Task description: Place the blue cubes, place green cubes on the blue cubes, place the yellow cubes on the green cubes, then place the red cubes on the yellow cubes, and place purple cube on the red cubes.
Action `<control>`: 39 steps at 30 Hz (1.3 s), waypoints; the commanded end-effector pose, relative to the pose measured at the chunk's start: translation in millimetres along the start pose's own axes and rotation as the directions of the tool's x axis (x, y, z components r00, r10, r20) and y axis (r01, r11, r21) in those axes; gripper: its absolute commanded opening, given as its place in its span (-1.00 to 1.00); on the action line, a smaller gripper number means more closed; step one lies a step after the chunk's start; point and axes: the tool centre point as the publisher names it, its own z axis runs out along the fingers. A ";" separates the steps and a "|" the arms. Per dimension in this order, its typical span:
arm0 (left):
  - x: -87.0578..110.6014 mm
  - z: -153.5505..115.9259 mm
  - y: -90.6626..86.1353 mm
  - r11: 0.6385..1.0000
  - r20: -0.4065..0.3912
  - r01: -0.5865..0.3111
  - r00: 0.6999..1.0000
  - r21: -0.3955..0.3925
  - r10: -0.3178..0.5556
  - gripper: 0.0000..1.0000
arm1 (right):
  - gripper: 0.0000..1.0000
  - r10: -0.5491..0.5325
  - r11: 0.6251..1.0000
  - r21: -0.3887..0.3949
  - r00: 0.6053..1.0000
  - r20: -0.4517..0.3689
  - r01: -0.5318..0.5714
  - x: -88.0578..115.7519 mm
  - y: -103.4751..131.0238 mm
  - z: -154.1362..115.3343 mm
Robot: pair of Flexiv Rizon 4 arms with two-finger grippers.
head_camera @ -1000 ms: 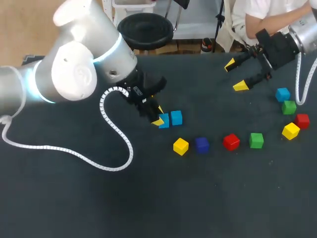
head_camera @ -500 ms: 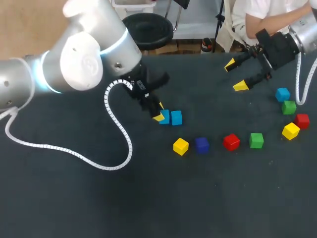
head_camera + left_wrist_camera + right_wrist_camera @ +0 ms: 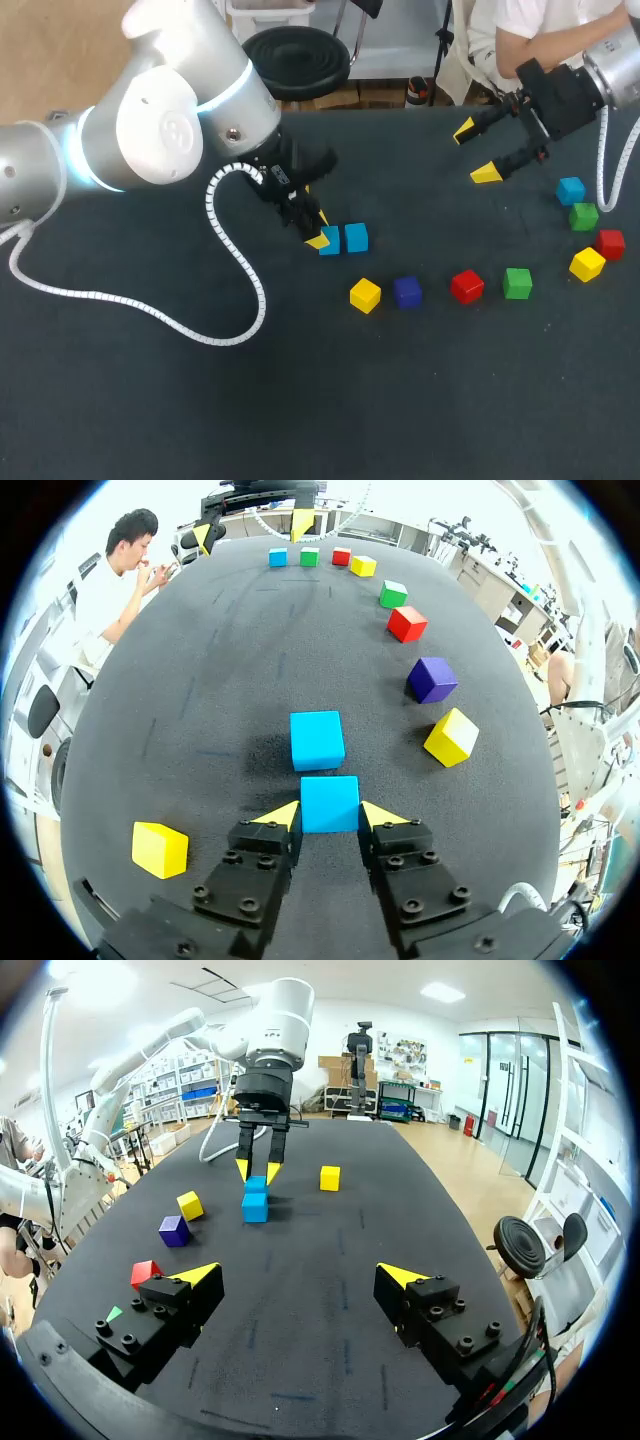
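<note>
The left arm [image 3: 160, 130] has swung over the last second, yet the left gripper [image 3: 330, 816] has barely shifted. Its fingers press both sides of a small bright blue cube [image 3: 331, 241], which sits on the dark table [image 3: 150, 400] just left of a second blue cube [image 3: 356, 237]. The blue layer looks laid, so release seems next. The right gripper [image 3: 477, 152] hangs wide open and empty at the far right.

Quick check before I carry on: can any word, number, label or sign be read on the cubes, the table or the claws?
None can be read.
Every cube face that shows is plain, for example the blue cube at the left claw and the purple cube.
The table carries no text.
The right claw shows no legible print either.
</note>
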 end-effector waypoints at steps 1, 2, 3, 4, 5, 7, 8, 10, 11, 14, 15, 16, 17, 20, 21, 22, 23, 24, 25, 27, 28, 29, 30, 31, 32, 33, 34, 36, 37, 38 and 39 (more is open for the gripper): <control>3.1 2.8 1.6 1.000 0.004 0.001 1.000 0.006 -0.001 -1.00 | 1.00 -0.001 1.000 0.002 1.000 0.000 0.001 -0.2 1.0 0.1; 3.9 3.1 1.6 1.000 0.005 0.004 1.000 0.008 -0.004 -1.00 | 1.00 -0.001 1.000 0.002 1.000 0.000 0.001 -0.2 1.0 0.1; 4.6 3.2 1.7 1.000 0.009 0.010 1.000 0.010 -0.010 -1.00 | 1.00 -0.001 1.000 0.002 1.000 0.000 0.001 -0.2 1.0 0.1; 4.9 3.1 1.9 1.000 0.012 0.011 1.000 0.010 -0.011 -1.00 | 1.00 -0.001 1.000 0.002 1.000 0.000 0.001 -0.2 1.0 0.1; 5.1 3.0 2.1 1.000 0.012 0.011 1.000 0.010 -0.011 -1.00 | 1.00 -0.001 1.000 0.002 1.000 0.000 0.001 -0.2 1.0 0.1; 4.9 2.1 2.9 1.000 0.013 0.010 1.000 0.008 -0.011 -1.00 | 1.00 -0.001 1.000 0.002 1.000 0.000 0.001 -0.2 1.0 0.1; 4.6 1.6 3.5 1.000 0.013 0.009 1.000 0.006 -0.009 -1.00 | 1.00 -0.001 1.000 0.002 1.000 0.000 0.001 -0.2 1.0 0.1; 3.5 0.0 5.5 1.000 0.016 0.004 1.000 -0.001 -0.004 -1.00 | 1.00 -0.001 1.000 0.002 1.000 0.000 0.001 -0.2 1.0 0.1; 2.6 -0.8 6.3 1.000 0.017 -0.002 1.000 -0.003 0.002 -1.00 | 1.00 -0.001 1.000 0.002 1.000 0.000 0.001 -0.2 1.0 0.1; -0.4 -3.5 9.1 1.000 0.017 -0.029 0.999 -0.010 0.029 -1.00 | 1.00 -0.001 1.000 0.002 1.000 0.000 0.001 -0.2 1.0 0.1; -0.9 -3.8 9.9 0.999 0.016 -0.030 0.999 -0.010 0.030 -1.00 | 1.00 -0.001 1.000 0.002 1.000 0.000 0.001 -0.2 1.0 0.1; -1.1 -4.0 10.4 0.999 0.015 -0.033 0.999 -0.010 0.034 -1.00 | 1.00 -0.001 1.000 0.002 1.000 0.000 0.001 -0.2 1.0 0.1; -1.2 -3.9 10.7 0.999 0.014 -0.036 0.999 -0.010 0.036 -1.00 | 1.00 -0.001 1.000 0.002 1.000 0.000 0.001 -0.2 1.0 0.1; -0.1 -0.6 11.9 0.999 0.009 -0.039 0.999 -0.004 0.039 -1.00 | 1.00 -0.001 1.000 0.002 1.000 0.000 0.001 -0.2 1.0 0.1; 0.8 0.8 12.1 0.999 0.008 -0.039 0.999 -0.002 0.039 -1.00 | 1.00 -0.001 1.000 0.002 1.000 0.000 0.001 -0.2 1.0 0.1; 1.4 1.7 12.0 0.999 0.008 -0.040 0.999 -0.001 0.040 -1.00 | 1.00 -0.001 1.000 0.002 1.000 0.000 0.001 -0.2 1.0 0.1; 2.8 3.4 11.9 0.999 0.007 -0.042 0.999 0.000 0.042 -1.00 | 1.00 -0.001 1.000 0.002 1.000 0.000 0.001 -0.2 1.0 0.1; 4.7 4.7 13.0 0.999 0.004 -0.042 0.999 0.002 0.042 -1.00 | 1.00 -0.001 1.000 0.002 1.000 0.000 0.001 -0.2 1.0 0.1; 5.7 5.1 13.6 0.999 0.003 -0.041 0.999 0.004 0.041 -1.00 | 1.00 -0.001 1.000 0.002 1.000 0.000 0.001 -0.2 1.0 0.1; 6.6 5.2 13.8 0.999 0.004 -0.043 0.999 0.003 0.043 -1.00 | 1.00 -0.001 1.000 0.002 1.000 0.000 0.001 -0.2 1.0 0.1; 7.4 5.3 14.1 0.999 0.003 -0.043 0.999 0.003 0.043 -1.00 | 1.00 -0.001 1.000 0.002 1.000 0.000 0.001 -0.2 1.0 0.1; 7.8 5.2 14.3 0.999 0.003 -0.043 0.999 0.002 0.043 -1.00 | 1.00 -0.001 1.000 0.002 1.000 0.000 0.001 -0.2 1.0 0.1; 7.9 5.2 14.5 0.999 0.005 -0.048 0.999 0.001 0.048 -1.00 | 1.00 -0.001 1.000 0.002 1.000 0.000 0.001 -0.2 1.0 0.1; 8.0 5.1 14.7 0.999 0.001 -0.050 0.999 0.001 0.050 -1.00 | 1.00 -0.001 1.000 0.002 1.000 0.000 0.001 -0.2 1.0 0.1; 8.0 5.0 15.2 0.999 0.000 -0.052 0.999 0.002 0.052 -1.00 | 1.00 -0.001 1.000 0.002 1.000 0.000 0.001 -0.2 1.0 0.1; 7.9 4.8 16.0 0.998 0.001 -0.058 0.998 0.002 0.058 -1.00 | 1.00 -0.001 1.000 0.002 1.000 0.000 0.001 -0.2 1.0 0.1; 7.6 4.4 17.0 0.998 -0.001 -0.059 0.998 0.001 0.059 -1.00 | 1.00 -0.001 1.000 0.002 1.000 0.000 0.001 -0.2 1.0 0.1; 6.5 2.9 18.7 0.998 -0.004 -0.068 0.998 0.001 0.068 -1.00 | 1.00 -0.001 1.000 0.002 1.000 0.000 0.001 -0.2 1.0 0.1; 5.5 2.0 18.9 0.997 -0.005 -0.072 0.997 0.000 0.072 -1.00 | 1.00 -0.001 1.000 0.002 1.000 0.000 0.001 -0.2 1.0 0.1; 4.5 1.2 19.0 0.997 -0.007 -0.076 0.997 -0.001 0.076 -1.00 | 1.00 -0.001 1.000 0.002 1.000 0.000 0.001 -0.2 1.0 0.1; 3.3 0.6 18.8 0.996 -0.008 -0.084 0.996 0.000 0.084 -1.00 | 1.00 -0.001 1.000 0.002 1.000 0.000 0.001 -0.2 1.0 0.1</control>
